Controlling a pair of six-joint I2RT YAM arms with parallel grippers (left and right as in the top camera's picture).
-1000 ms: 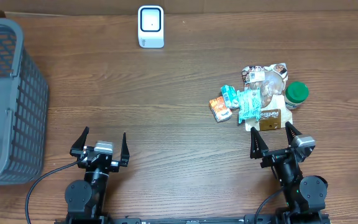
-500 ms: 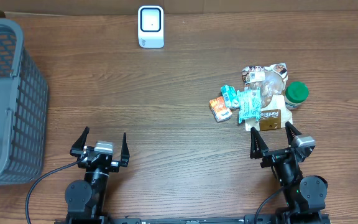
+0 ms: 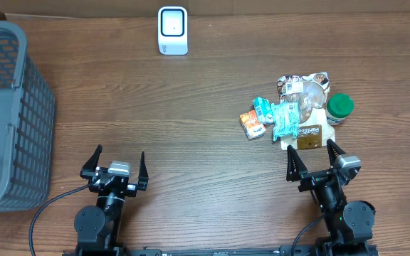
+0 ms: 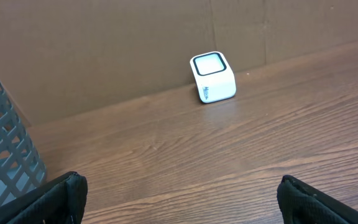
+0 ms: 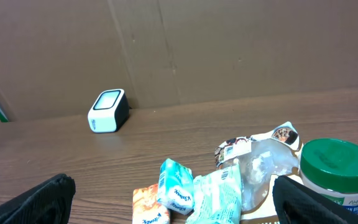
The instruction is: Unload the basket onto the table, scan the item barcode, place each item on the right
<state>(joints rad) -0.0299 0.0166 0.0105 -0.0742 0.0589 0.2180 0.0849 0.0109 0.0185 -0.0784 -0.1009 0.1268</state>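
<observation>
Looking down from above, with 12 o'clock at the far edge of the table (image 3: 191,92), the white scanner (image 3: 172,30) stands at 12 o'clock, close to the cardboard wall. A gray basket (image 3: 6,107) sits at 9 o'clock.

The things to scan lie in a small pile at about 3 o'clock. In it are a jar with a green lid (image 3: 339,107), a teal packet (image 3: 285,119), a small orange box (image 3: 251,124), a small teal box (image 3: 263,109) and a clear snack bag (image 3: 305,89) with a brown label (image 3: 306,135). They touch or lie on each other.

The left gripper (image 3: 118,155) is at 7 o'clock. Its 2 fingers are spread wide and hold nothing. The right gripper (image 3: 310,149) is at 5 o'clock, just beside the snack bag. Its 2 fingers are spread wide too, with nothing between them.
</observation>
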